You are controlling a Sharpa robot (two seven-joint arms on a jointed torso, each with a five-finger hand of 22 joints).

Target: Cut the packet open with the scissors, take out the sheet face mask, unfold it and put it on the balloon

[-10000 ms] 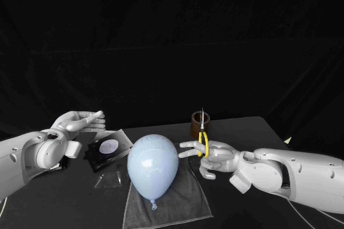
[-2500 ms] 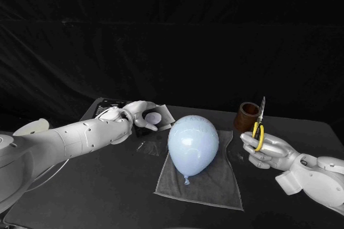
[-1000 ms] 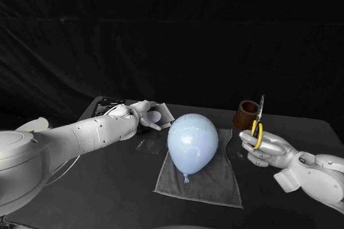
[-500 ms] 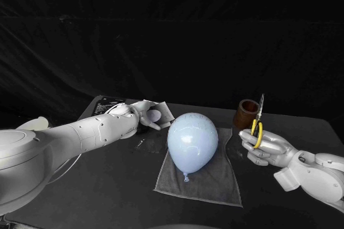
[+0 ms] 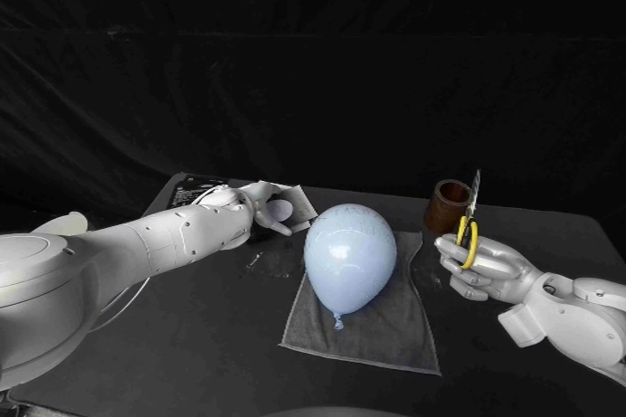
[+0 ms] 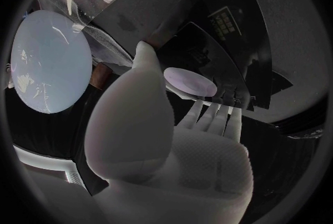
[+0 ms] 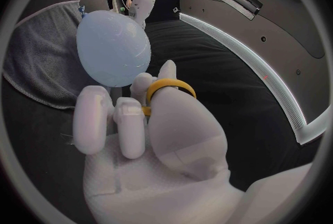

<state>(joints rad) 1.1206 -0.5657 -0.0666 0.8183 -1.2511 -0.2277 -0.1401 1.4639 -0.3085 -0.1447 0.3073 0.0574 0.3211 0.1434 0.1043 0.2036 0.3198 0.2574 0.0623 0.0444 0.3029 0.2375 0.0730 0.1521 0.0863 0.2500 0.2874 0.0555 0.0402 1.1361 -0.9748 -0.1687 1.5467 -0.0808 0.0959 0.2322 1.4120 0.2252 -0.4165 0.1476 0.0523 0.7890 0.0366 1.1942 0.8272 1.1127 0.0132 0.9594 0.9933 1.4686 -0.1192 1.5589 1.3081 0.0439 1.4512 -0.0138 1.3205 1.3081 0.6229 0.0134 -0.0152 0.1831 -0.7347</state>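
The dark packet (image 5: 286, 200), with a pale round mark (image 6: 191, 80), lies on the table at the back left. My left hand (image 5: 256, 210) is open around it, starting to close. The pale blue balloon (image 5: 350, 257) lies lengthwise on a grey towel (image 5: 386, 331) in the middle, knot toward me. My right hand (image 5: 483, 267) holds the yellow-handled scissors (image 5: 467, 229) upright to the right of the balloon, blades together and pointing up. One yellow ring (image 7: 170, 88) sits over that hand's thumb, with the balloon (image 7: 113, 49) beyond it.
A brown cup (image 5: 446, 207) stands behind the scissors at the back right. A black box (image 5: 189, 193) lies behind my left hand. A scrap of clear plastic (image 5: 268, 262) rests on the table left of the towel.
Ten seconds ago my left hand was empty above the lying packet; it is now down at the packet, open and starting to close. The scissors hand has hardly moved.
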